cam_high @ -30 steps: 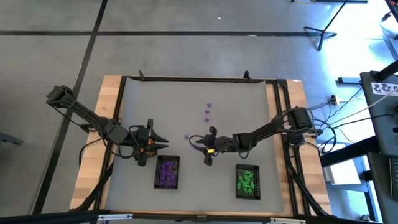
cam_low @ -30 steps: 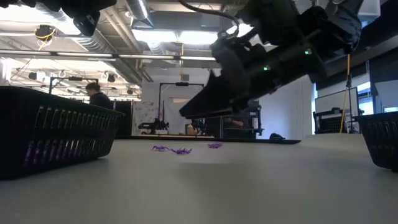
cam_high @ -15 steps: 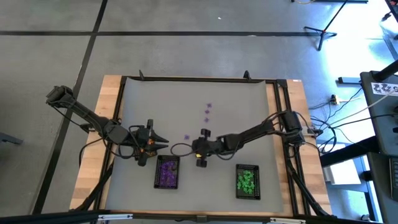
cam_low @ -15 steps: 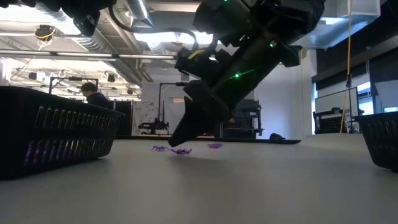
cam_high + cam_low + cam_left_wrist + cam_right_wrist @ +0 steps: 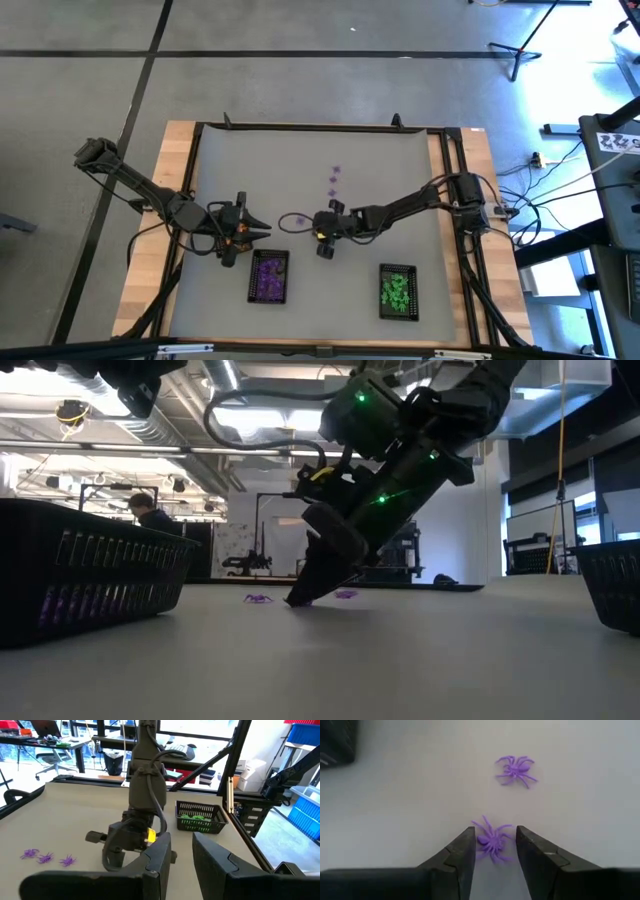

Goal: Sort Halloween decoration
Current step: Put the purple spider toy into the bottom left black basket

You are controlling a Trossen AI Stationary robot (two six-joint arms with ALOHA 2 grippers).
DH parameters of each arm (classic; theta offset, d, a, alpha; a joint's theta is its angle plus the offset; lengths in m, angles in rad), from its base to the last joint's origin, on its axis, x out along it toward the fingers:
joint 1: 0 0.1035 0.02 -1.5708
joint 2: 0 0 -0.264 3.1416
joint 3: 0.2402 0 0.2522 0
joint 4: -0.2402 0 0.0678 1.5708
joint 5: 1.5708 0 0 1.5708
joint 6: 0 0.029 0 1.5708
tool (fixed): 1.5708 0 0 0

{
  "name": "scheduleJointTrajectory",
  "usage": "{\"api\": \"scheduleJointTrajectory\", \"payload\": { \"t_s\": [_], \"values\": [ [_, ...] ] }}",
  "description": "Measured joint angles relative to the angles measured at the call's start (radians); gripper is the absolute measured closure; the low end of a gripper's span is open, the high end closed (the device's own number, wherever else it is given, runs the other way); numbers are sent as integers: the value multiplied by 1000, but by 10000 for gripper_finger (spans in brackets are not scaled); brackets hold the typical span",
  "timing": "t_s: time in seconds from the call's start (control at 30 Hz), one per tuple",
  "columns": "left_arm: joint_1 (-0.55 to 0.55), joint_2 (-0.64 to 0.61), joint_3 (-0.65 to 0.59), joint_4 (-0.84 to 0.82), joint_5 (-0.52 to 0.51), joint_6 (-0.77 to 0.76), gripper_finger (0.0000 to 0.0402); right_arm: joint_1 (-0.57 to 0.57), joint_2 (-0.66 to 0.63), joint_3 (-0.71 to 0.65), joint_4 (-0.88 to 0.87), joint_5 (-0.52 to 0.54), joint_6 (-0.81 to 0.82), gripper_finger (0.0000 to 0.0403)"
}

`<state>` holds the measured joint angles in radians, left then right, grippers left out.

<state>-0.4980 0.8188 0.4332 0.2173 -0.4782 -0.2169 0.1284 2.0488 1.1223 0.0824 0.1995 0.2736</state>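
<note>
You are lowering right gripper (image 5: 494,854), jaws part-open, gripping nothing, straddling tiny purple plastic spider (image 5: 491,840); keep centred, close gently.

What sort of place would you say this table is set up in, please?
Probably a robotics lab or workshop: exposed ceiling ducts and strip lights overhead, a desk with a laptop and office chair in front of windows, blue storage bins, and a person working in the background.
</note>
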Motion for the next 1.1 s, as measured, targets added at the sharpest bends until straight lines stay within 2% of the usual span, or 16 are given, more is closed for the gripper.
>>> {"api": "scheduleJointTrajectory", "payload": {
  "t_s": [0.17,0.4,0.5,0.6,0.83,1.1],
  "values": [
    [0,0,0,0,0,0,327,-5,2,-6,-5,-17,13,285],
    [0,0,0,0,0,0,327,-4,-1,-10,38,-34,-32,393],
    [0,0,0,0,0,0,327,-4,2,-11,76,-38,-43,391],
    [0,0,0,1,0,0,327,-3,5,8,85,-85,-43,394],
    [0,0,0,1,0,0,327,53,5,117,77,-111,-115,401],
    [0,0,0,0,0,0,327,148,5,323,-78,13,-247,402]
  ]
}}
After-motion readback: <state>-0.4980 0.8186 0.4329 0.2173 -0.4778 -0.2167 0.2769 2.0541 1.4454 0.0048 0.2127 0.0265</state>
